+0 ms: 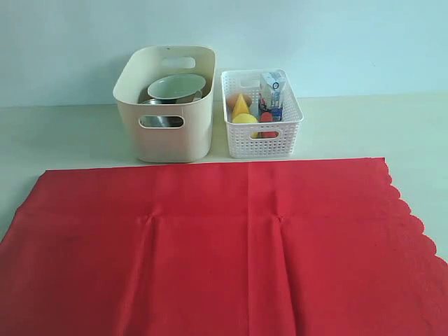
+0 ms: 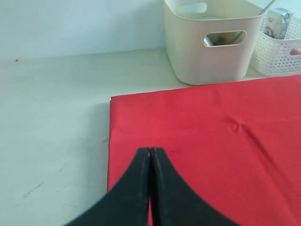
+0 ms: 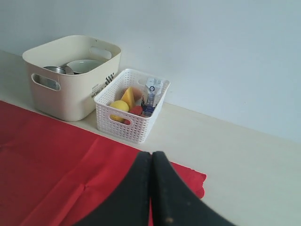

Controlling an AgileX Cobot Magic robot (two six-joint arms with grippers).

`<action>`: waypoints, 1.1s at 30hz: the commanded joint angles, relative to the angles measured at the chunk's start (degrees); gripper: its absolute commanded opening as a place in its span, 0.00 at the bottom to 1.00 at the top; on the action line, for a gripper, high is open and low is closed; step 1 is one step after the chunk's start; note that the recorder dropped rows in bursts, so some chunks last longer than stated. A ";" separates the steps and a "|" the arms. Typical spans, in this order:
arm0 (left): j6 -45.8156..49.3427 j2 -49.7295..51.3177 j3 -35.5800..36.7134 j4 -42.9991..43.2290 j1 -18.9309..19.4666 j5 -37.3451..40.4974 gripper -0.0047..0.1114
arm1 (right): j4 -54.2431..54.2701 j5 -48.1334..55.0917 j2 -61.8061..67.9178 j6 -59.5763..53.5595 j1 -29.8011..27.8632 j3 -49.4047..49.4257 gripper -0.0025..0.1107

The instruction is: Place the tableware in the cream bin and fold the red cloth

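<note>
The red cloth (image 1: pixel 224 245) lies spread flat on a pale table (image 1: pixel 63 133), in front of the cream bin (image 1: pixel 164 140), which holds a bowl (image 1: pixel 175 86) and steel cup (image 3: pixel 54 69). A white basket (image 1: pixel 262 140) stands beside the bin. The left gripper (image 2: pixel 150 153) and right gripper (image 3: pixel 152 155) hover over the cloth, jaws pressed together, both empty.

**Cream bin (image 1: pixel 164 136) hiding most of its load, red cloth (image 1: pixel 210 245) running past the frame**

The bin's tall walls are covering all but the top of a pale bowl (image 1: pixel 176 86) and a sliver of the steel cup (image 1: pixel 161 120) showing through the handle cutout; whatever is lying beneath is going unseen. The cloth's near edge and near corners are running off the exterior view, and the print on the milk carton (image 1: pixel 271 94) is showing too small to read.
</note>
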 commanded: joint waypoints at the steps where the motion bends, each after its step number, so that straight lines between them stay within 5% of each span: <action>1: -0.10 1.23 -0.72 0.20 -0.39 -0.23 0.04 | -0.41 -1.16 -0.24 0.84 -0.35 0.26 0.02; 22: -0.10 21.50 -26.52 3.33 -1.54 -0.14 0.04 | -0.41 -1.92 -0.24 0.96 -0.35 0.26 0.02; 33: -0.10 23.10 -27.84 3.33 -1.54 -0.35 0.04 | -0.30 -2.50 -0.24 0.96 -0.35 0.26 0.02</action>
